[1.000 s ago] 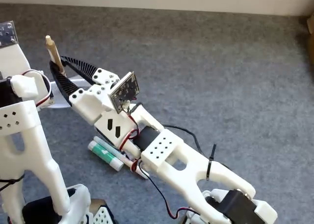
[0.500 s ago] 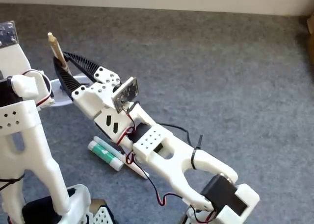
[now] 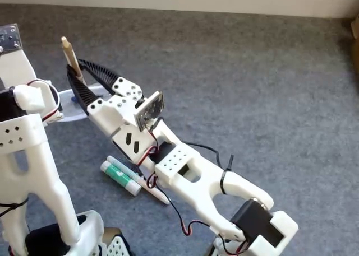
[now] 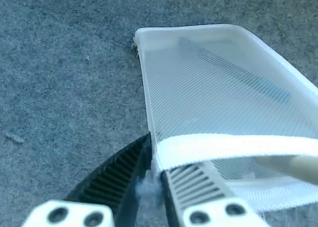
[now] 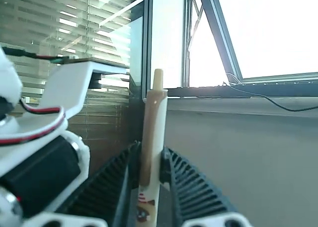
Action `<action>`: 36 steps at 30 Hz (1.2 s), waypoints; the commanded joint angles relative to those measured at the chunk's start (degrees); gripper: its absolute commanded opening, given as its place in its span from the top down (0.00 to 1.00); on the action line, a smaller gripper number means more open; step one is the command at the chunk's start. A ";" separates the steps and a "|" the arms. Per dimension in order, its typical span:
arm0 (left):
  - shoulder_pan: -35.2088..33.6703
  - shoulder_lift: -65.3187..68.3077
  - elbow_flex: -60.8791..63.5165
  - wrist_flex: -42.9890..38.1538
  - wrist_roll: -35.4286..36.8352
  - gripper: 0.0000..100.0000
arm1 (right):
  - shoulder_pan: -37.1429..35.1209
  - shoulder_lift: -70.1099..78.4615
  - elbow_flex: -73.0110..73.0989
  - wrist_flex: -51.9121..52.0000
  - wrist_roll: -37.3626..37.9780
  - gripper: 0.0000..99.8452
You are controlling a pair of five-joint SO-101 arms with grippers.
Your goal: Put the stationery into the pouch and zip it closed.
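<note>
My right gripper is shut on a beige pen, which it holds upright over the pouch at the far left. In the right wrist view the pen stands between the black fingers of the right gripper. The white mesh pouch hangs above the carpet with something bluish inside. My left gripper is shut on the pouch's white rim band, holding the mouth open. The pen's lower end shows at that mouth.
A green-and-white glue stick and a white pen lie on the grey carpet under the right arm. The left arm's white body stands along the left edge. Bare carpet stretches to the right.
The right gripper has carried the pen a little to the right, and its arm's base has swung. More of the pouch shows beneath it. The left arm has kept still.
</note>
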 commanded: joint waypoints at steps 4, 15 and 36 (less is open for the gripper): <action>-2.33 -0.66 -0.22 -0.18 0.18 0.99 | 0.04 -1.19 0.66 -0.92 -0.26 0.99; -2.51 -0.48 -0.22 -0.18 0.18 0.99 | -0.84 -17.27 15.16 -0.66 -0.26 0.99; -2.51 -0.40 -0.13 0.26 0.35 0.99 | -4.26 -23.25 25.89 17.36 -8.44 0.89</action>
